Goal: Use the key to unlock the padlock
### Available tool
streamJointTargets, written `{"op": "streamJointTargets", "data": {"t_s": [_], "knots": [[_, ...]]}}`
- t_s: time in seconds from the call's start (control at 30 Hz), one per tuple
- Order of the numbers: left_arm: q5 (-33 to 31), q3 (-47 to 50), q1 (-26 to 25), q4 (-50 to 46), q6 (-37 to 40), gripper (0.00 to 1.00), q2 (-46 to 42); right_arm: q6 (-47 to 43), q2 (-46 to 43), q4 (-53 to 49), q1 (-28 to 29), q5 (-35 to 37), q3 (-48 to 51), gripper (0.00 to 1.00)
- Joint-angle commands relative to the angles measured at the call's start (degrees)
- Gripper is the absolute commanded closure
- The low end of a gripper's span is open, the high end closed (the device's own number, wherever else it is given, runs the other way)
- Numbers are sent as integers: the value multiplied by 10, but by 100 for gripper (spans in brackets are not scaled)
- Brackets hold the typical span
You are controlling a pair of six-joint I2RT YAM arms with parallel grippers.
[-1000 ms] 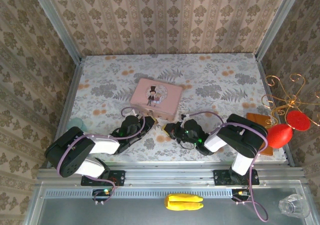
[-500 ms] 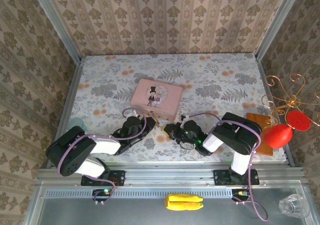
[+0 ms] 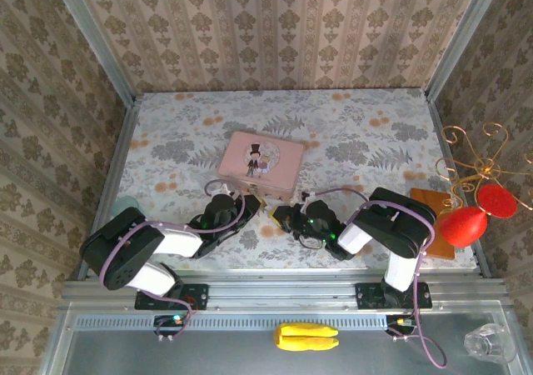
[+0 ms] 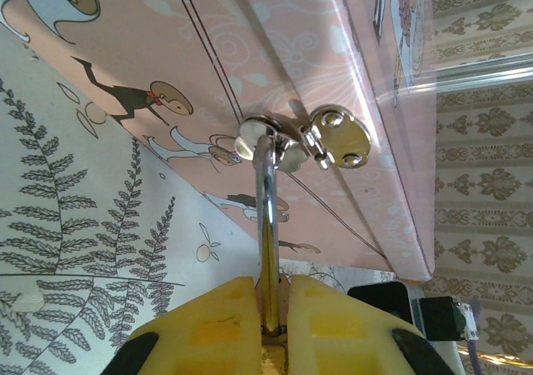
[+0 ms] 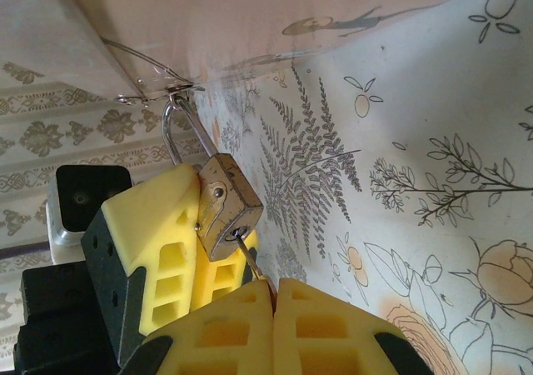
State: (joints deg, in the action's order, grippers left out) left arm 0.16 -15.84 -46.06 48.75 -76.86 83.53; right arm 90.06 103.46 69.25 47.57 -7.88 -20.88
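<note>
The padlock [image 5: 226, 204] is a small brass block whose silvery shackle [image 4: 266, 225] hangs through the clasp on the front of the pink tin [image 3: 260, 165]. My left gripper [image 4: 275, 325] is shut on the padlock, its yellow fingers [image 5: 158, 242] pressed against the brass body. The key [image 5: 250, 262] is a thin dark sliver with its tip in the keyhole on the padlock's underside. My right gripper [image 5: 273, 296] is shut on the key's other end. From above, the left gripper [image 3: 250, 202] and right gripper [image 3: 279, 217] meet just in front of the tin.
A gold wire stand [image 3: 475, 162] with red ornaments [image 3: 466, 225] and an orange-brown board [image 3: 433, 204] stand at the right edge. A yellow object [image 3: 306, 337] and a clear cup [image 3: 487, 342] lie on the front shelf. Patterned walls enclose the table.
The right arm's elbow has swung a little to the left. Both grippers have stayed at the padlock in front of the tin.
</note>
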Motion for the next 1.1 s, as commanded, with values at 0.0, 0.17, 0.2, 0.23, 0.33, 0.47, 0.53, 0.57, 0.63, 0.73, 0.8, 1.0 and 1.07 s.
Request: {"op": "streamJointTargets", "data": {"t_s": [0.0,0.17,0.2,0.23,0.33,0.47,0.53,0.57,0.63,0.73,0.8,1.0,1.07], "knots": [[2,-11,-2,58,-1,100,-2,6,-6,23,4,17,9,100],[-2,-7,-6,61,-5,100,-3,8,-1,33,4,22,9,100],[-2,-7,-5,62,-5,100,-3,10,0,33,5,23,10,100],[-3,-5,-5,63,-7,100,-3,12,1,36,4,26,11,100],[-5,-1,-7,68,-7,100,-3,16,4,44,3,30,14,100],[-5,0,-8,76,-8,100,-3,19,5,44,3,31,12,100],[-4,0,-9,81,-8,100,-3,20,6,44,2,31,10,100],[-2,1,-7,86,-8,100,-1,20,7,44,2,31,10,100],[2,7,-4,106,-9,100,5,22,10,44,0,31,8,100],[4,12,-4,129,-11,100,15,23,11,46,-1,30,6,100],[6,12,-6,141,-14,100,23,25,11,46,-2,30,5,100],[23,5,-6,179,-15,100,51,31,11,47,-3,29,5,100],[24,6,-7,187,-19,100,58,33,10,47,-6,30,7,100]]}}
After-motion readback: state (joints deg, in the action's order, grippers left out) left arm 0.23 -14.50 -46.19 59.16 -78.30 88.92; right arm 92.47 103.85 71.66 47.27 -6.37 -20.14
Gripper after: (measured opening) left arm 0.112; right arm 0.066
